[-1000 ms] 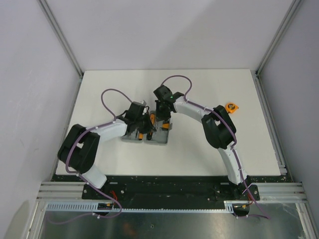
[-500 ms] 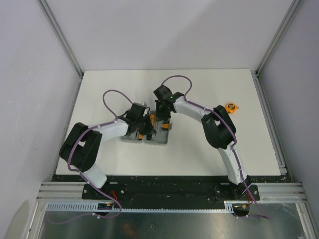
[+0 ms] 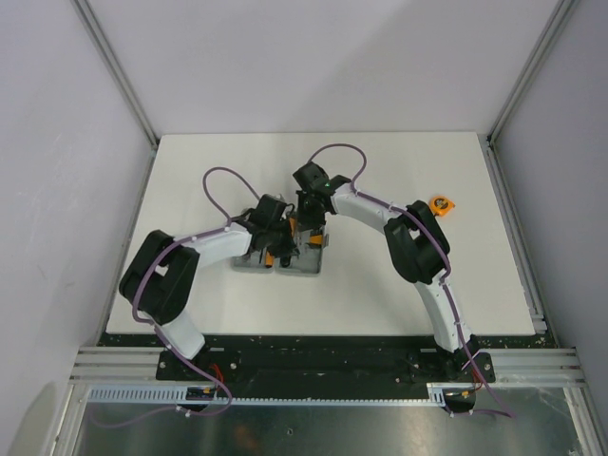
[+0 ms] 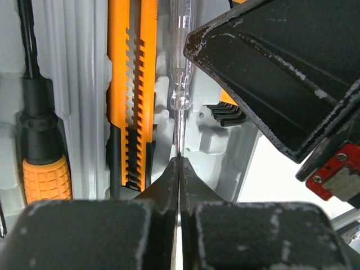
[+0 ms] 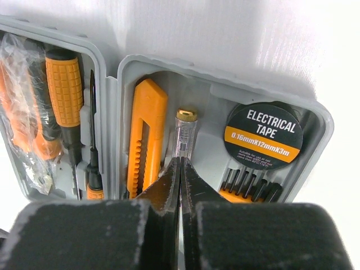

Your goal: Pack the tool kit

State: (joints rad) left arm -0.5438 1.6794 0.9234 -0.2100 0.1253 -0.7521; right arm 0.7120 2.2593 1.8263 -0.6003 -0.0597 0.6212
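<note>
The grey case [image 3: 281, 260] lies open at the table's middle. In the right wrist view its right half [image 5: 315, 121] holds an orange knife [image 5: 145, 138], a clear tester screwdriver [image 5: 185, 135], electrical tape [image 5: 262, 135] and hex keys [image 5: 247, 184]. An orange-handled screwdriver [image 5: 64, 90] sits in the left half. My left gripper [image 4: 179, 160] is shut, its tips pinching the tester's thin metal shaft [image 4: 179, 129] beside the knife [image 4: 130, 84]. My right gripper [image 5: 180, 160] is shut, its tips resting on the tester's clear body. An orange tape measure [image 3: 441, 204] lies on the table, right of the case.
Both grippers [image 3: 275, 233] [image 3: 310, 224] crowd over the case, nearly touching. The right gripper's body [image 4: 281, 73] fills the upper right of the left wrist view. The white table [image 3: 380, 285] has metal frame posts at its sides.
My left gripper has moved down a little. The right arm has not moved.
</note>
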